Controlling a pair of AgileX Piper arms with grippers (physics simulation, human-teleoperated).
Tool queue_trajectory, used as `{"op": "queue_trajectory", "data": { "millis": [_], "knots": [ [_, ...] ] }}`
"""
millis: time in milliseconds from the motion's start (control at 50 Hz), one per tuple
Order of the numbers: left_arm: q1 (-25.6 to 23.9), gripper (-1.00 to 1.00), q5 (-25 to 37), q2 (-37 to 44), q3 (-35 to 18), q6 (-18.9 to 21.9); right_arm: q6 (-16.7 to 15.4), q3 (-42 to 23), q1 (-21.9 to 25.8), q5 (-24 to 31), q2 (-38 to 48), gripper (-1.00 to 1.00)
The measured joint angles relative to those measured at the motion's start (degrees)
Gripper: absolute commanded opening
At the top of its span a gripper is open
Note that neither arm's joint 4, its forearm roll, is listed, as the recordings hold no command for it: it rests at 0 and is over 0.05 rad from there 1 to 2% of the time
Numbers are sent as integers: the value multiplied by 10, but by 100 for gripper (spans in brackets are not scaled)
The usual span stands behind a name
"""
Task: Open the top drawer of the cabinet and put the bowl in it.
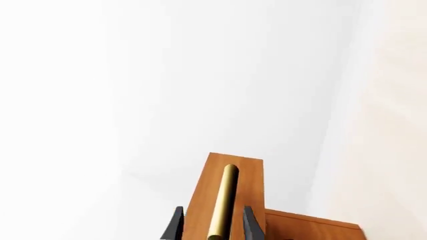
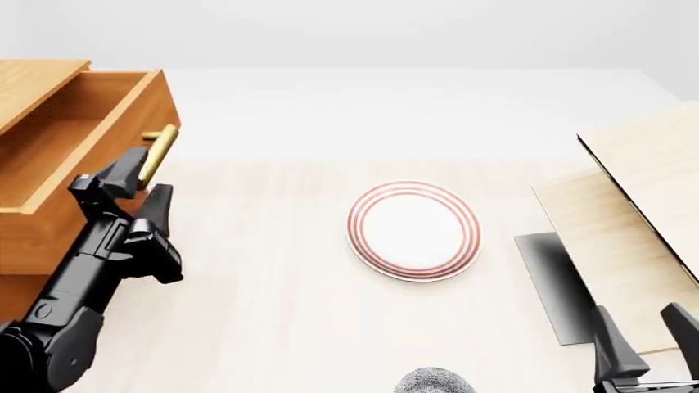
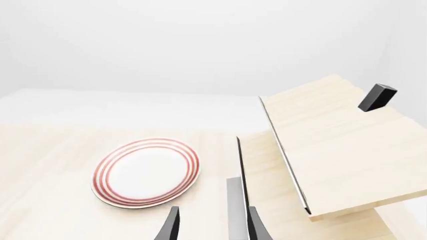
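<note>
My left hand (image 2: 137,182) straddles the top drawer (image 2: 65,139) handle (image 2: 160,151), fingers apart, drawer already out; bowl (image 2: 435,381) sits near (right hand (image 2: 647,336) open), so a careless withdrawal could nudge the drawer shut.

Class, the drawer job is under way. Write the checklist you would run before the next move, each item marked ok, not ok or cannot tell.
1. Top drawer pulled out: ok.
2. Drawer inside free for the bowl: ok, nothing shows in the visible part.
3. Left gripper at the handle, fingers either side: ok; grip cannot tell.
4. Bowl located: ok, at the near edge, mostly cut off.
5. Right gripper open, empty: ok.
6. Plate apart from the bowl: ok.
</note>
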Motion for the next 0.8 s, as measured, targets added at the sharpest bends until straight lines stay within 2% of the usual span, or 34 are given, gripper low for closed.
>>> {"op": "queue_trajectory", "data": {
  "millis": [320,480,620,800],
  "knots": [
    [-69,100,-1,-52,-2,17,-1,0,1,0,1,100],
    [-100,100,42,-111,2,10,-1,0,1,0,1,100],
    [-99,100,169,-206,-24,-56,-1,0,1,1,1,100],
    [-73,100,386,-309,-97,-199,-2,0,1,1,1,100]
  ]
}}
